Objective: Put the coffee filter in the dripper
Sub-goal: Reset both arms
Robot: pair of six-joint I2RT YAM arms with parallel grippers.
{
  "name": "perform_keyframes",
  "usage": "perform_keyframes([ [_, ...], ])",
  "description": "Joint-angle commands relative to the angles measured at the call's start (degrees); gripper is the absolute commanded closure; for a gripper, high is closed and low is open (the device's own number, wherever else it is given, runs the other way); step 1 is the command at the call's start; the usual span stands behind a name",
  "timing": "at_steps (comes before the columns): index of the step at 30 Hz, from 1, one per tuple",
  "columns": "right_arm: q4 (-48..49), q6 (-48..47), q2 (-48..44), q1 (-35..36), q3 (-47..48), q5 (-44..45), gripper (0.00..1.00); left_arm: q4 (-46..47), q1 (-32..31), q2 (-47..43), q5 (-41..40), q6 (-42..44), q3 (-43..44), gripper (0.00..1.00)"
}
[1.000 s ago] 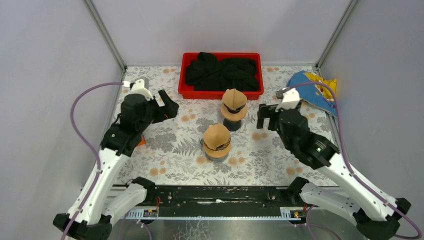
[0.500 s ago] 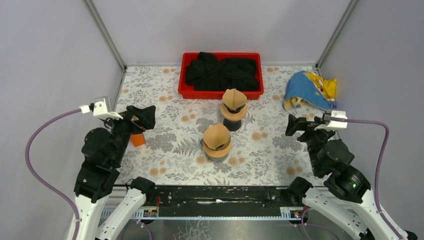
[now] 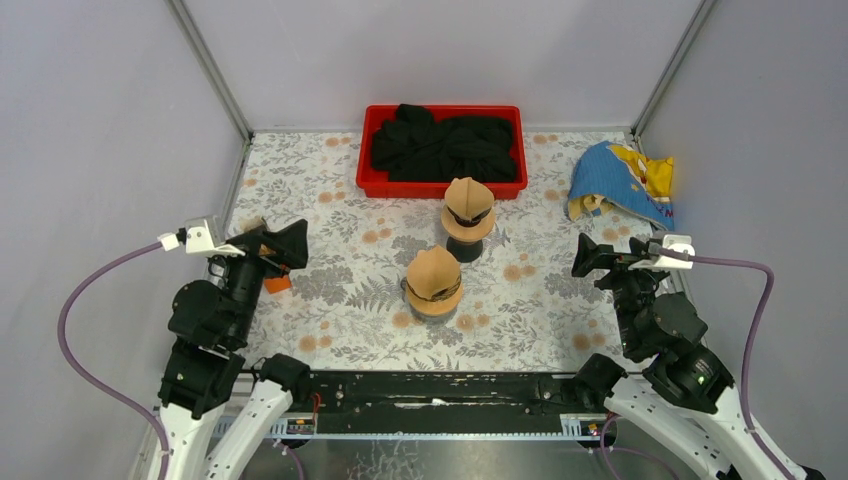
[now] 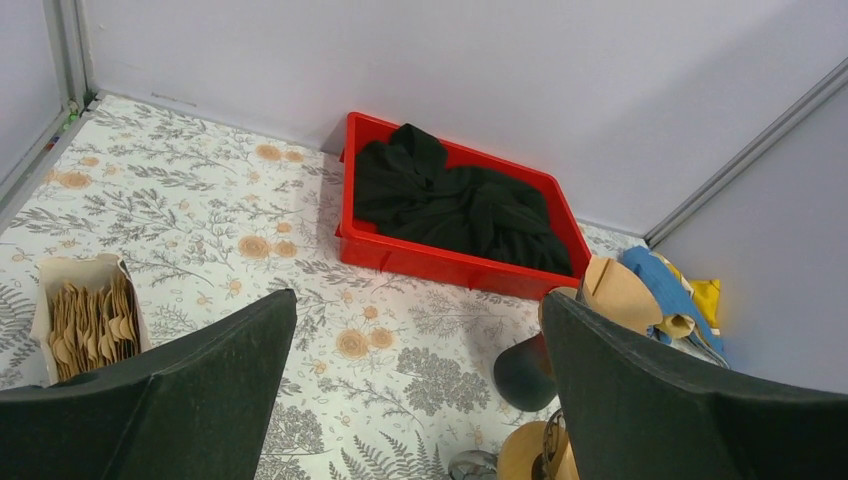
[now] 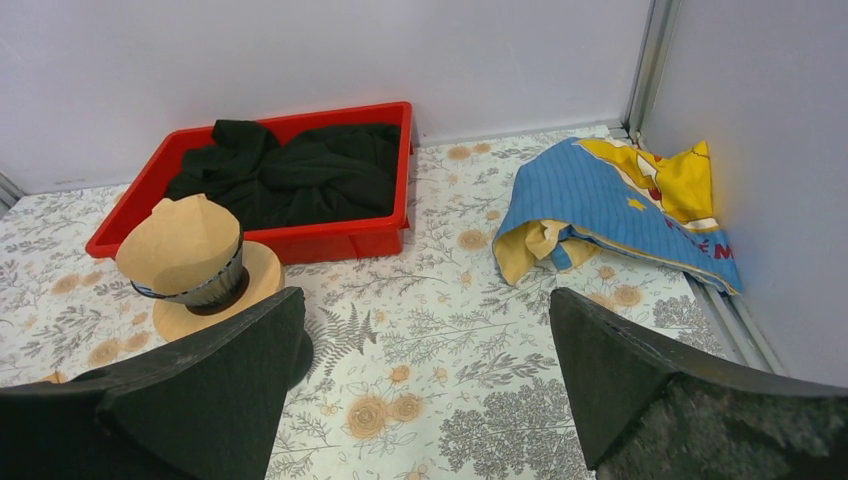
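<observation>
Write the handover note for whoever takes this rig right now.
Left gripper: open, empty, above the table's left side.
Right gripper: open, empty, above the right side.
Near dripper at table centre has a brown filter in it. The far dripper just behind it has one too.
Filter box, with spare filters, sits near the left edge.
Done: both drippers appear loaded.
Left: apparently nothing. At most, check that the filters sit properly.
</observation>
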Motion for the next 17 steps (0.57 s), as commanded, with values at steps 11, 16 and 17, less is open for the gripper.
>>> perform_keyframes([
  [11, 5.2, -1.6, -1.0, -0.2, -0.8, 1.7, 0.01, 6.5, 0.4, -0.4, -0.2, 1.3, -1.5, 0.0],
  [16, 5.1, -1.5, -1.3, -0.2, -0.9, 1.7, 0.01, 5.9, 0.3, -0.1, -0.3, 1.0, -0.9, 0.0],
  [17, 5.1, -1.5, -1.4, -0.3, -0.9, 1.7, 0.01, 5.8, 0.3, 0.0, -0.3, 1.0, -0.9, 0.0],
])
